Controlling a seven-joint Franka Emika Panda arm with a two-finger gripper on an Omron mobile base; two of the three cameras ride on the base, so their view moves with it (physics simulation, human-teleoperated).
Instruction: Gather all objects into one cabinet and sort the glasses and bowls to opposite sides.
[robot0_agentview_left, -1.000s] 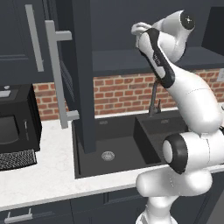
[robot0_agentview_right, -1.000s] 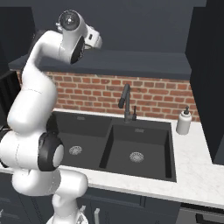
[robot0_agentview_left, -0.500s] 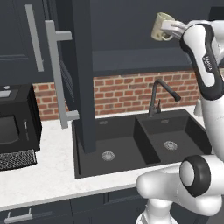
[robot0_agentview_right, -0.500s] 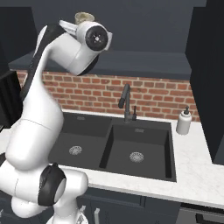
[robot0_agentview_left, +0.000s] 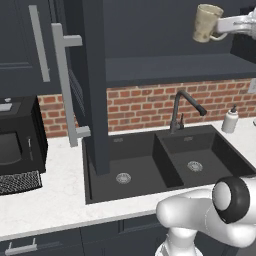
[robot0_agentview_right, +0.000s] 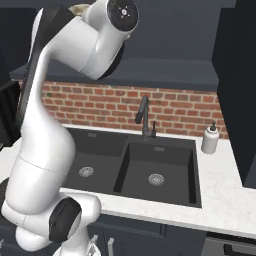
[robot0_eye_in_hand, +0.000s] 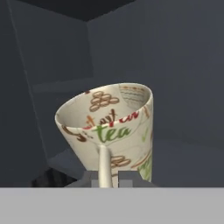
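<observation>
Cup (robot0_agentview_left: 206, 23) tilted, handle clamped between fingers (robot0_eye_in_hand: 124, 178); fingertips visible in front of cup.

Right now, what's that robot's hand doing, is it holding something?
Hand: closed on the cream cup, gripping its handle.

Cream cup (robot0_agentview_left: 206, 23) held high by its handle, sink (robot0_agentview_left: 165, 162) below
</observation>
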